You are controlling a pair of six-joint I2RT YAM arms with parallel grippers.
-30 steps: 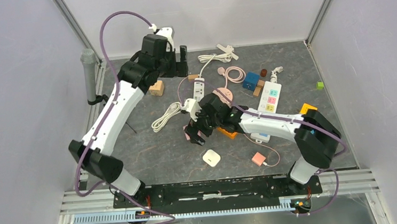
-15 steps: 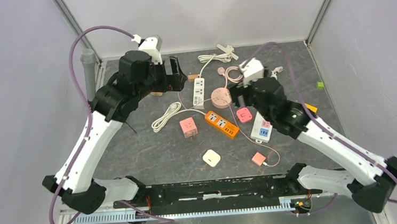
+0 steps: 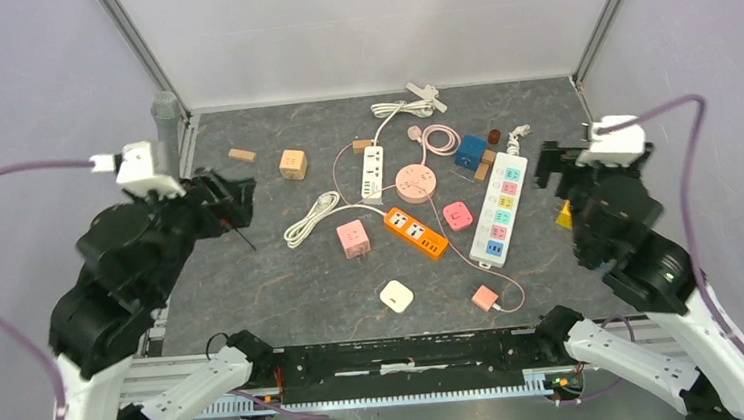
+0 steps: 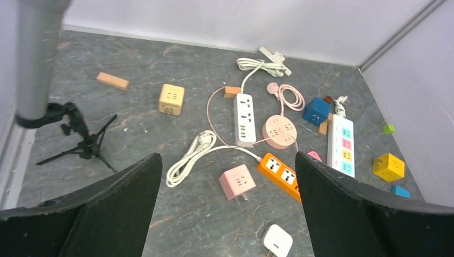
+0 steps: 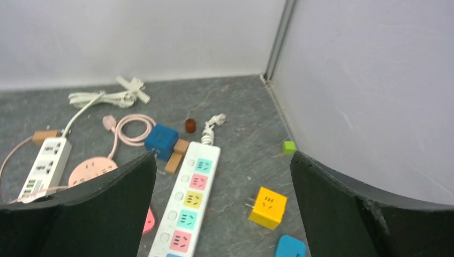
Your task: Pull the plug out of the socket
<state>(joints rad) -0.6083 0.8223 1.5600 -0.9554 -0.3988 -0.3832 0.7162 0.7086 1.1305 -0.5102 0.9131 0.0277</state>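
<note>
A pink cube plug (image 3: 353,238) (image 4: 236,182) lies on the mat with its prongs bare, just left of the orange socket strip (image 3: 416,233) (image 4: 278,174) and apart from it. The strip's two sockets seen in the left wrist view hold nothing. My left gripper (image 3: 232,196) (image 4: 227,158) hangs high over the table's left side, open and empty. My right gripper (image 3: 557,170) (image 5: 223,156) hangs high over the right side, open and empty, to the right of the long white strip with coloured sockets (image 3: 501,208) (image 5: 187,206).
Around the middle lie a white strip (image 3: 373,170), a round pink socket (image 3: 414,182), a coiled white cord (image 3: 310,218), a white adapter (image 3: 396,295) and a small pink plug (image 3: 484,296). A yellow cube (image 5: 267,208) sits right; a microphone on a tripod (image 4: 80,139) stands far left.
Both arms have drawn back from the table's middle to the near sides and risen. The right gripper has left the pink cube plug, which lies alone on the mat.
</note>
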